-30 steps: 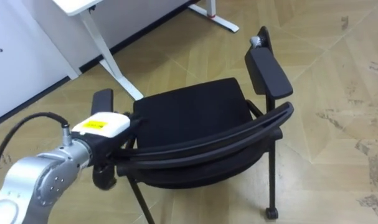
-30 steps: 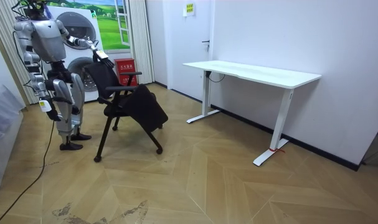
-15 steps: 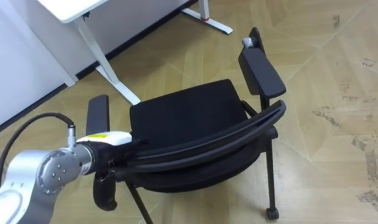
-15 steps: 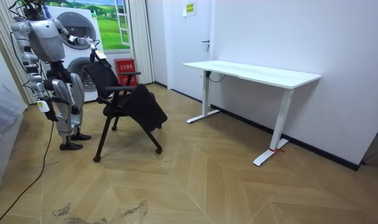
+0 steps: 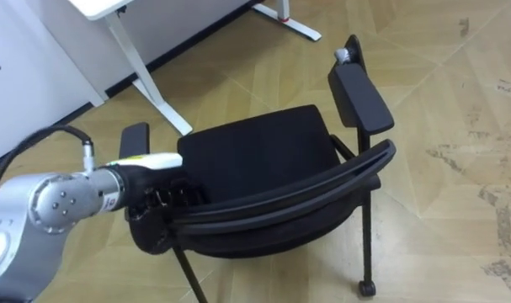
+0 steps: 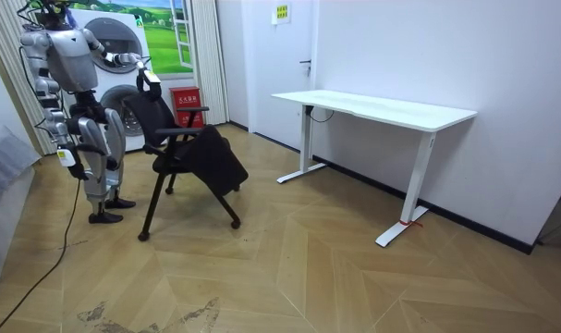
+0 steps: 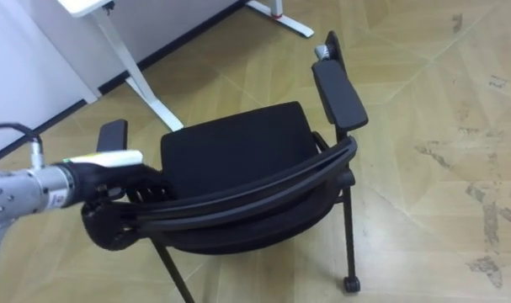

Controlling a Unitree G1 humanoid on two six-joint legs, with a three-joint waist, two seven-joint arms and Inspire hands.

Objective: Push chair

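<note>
A black chair [image 5: 255,156] with two armrests and small casters stands on the wood floor in front of me, its seat facing away from me. Its curved backrest rail [image 5: 322,181] runs across the near side. My left hand [image 5: 158,200] is at the rail's left end, dark fingers curled over it. In the room view I stand upright behind the chair [image 6: 183,148] with that arm stretched to the backrest top. My right hand [image 6: 66,155] hangs by my side.
A white desk [image 6: 372,109] stands against the wall beyond the chair; its leg [image 5: 146,80] and foot are close to the chair's far left. A washing machine [image 6: 123,97] and a red box [image 6: 186,98] are behind me. Open floor lies to the right.
My left hand has turned and closed further round the rail's left end. The chair stays about where it was; the eye view swayed slightly.
</note>
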